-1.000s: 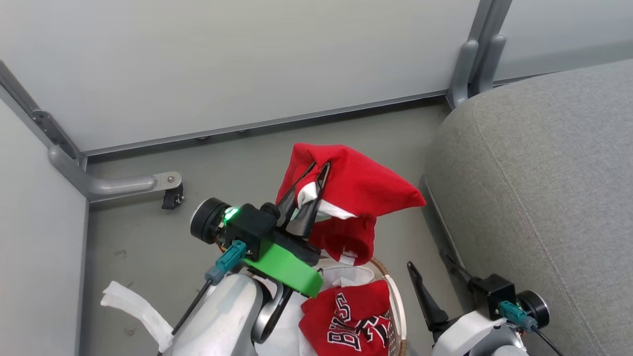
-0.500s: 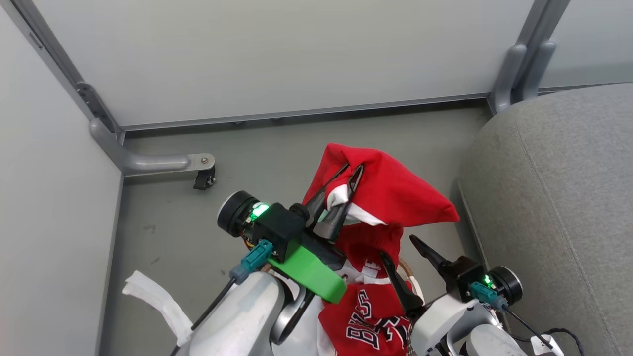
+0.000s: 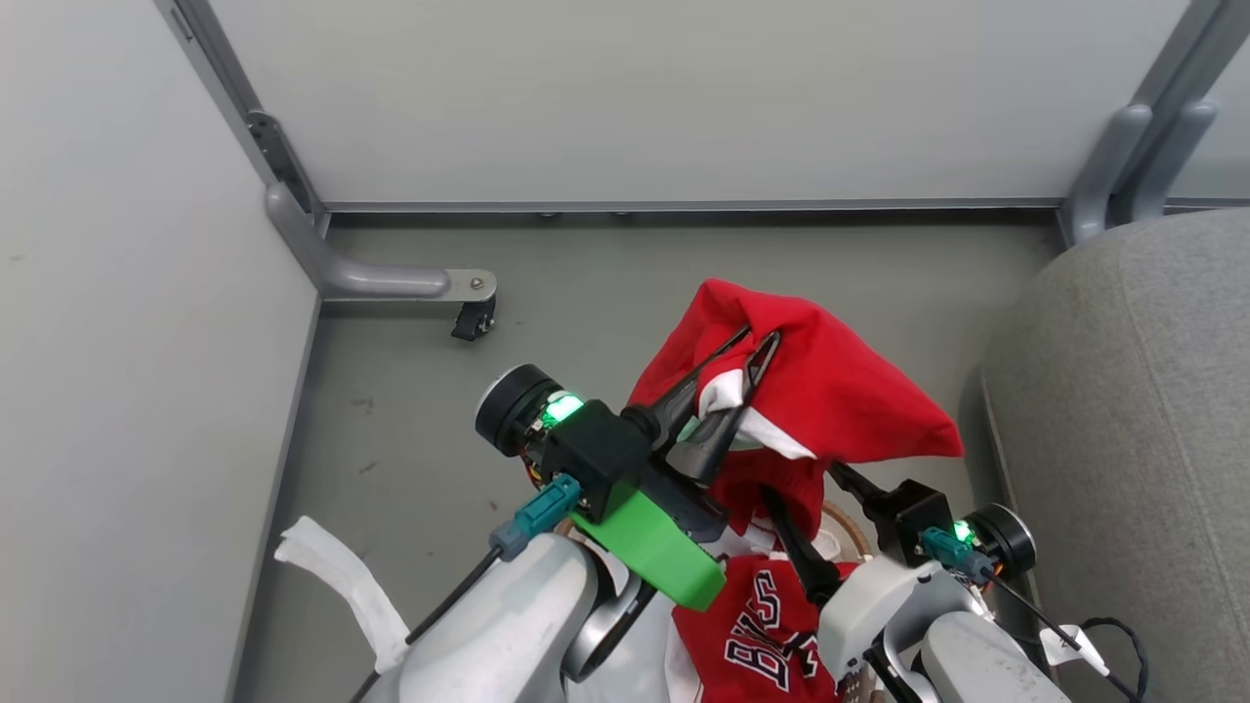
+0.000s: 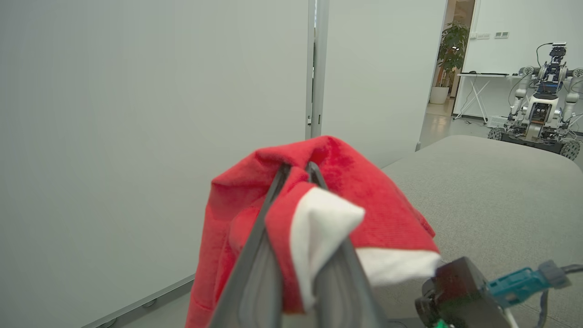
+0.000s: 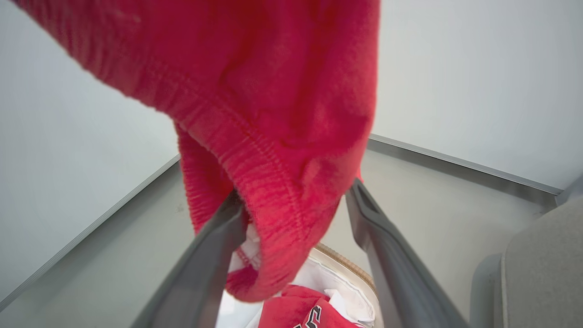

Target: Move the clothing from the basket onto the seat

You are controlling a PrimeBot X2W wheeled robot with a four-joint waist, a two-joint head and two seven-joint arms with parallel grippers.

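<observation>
At the centre of the head view, the left gripper (image 3: pixel 762 338) is clenched on a fold of a red garment (image 3: pixel 850 391) with white trim. It holds the garment up above the grey floor (image 3: pixel 410 391), just left of the grey seat (image 3: pixel 1123 439) at the right edge. The right gripper (image 3: pixel 801 480), at lower centre, is released, its fingers spread wide on either side of the garment's hanging hem. Below it, a lettered red jersey (image 3: pixel 757 635) lies in the basket (image 3: pixel 857 527) at the bottom edge.

Grey floor (image 3: pixel 410 410), white panels (image 3: pixel 635 98), black caster (image 3: pixel 475 320)
</observation>
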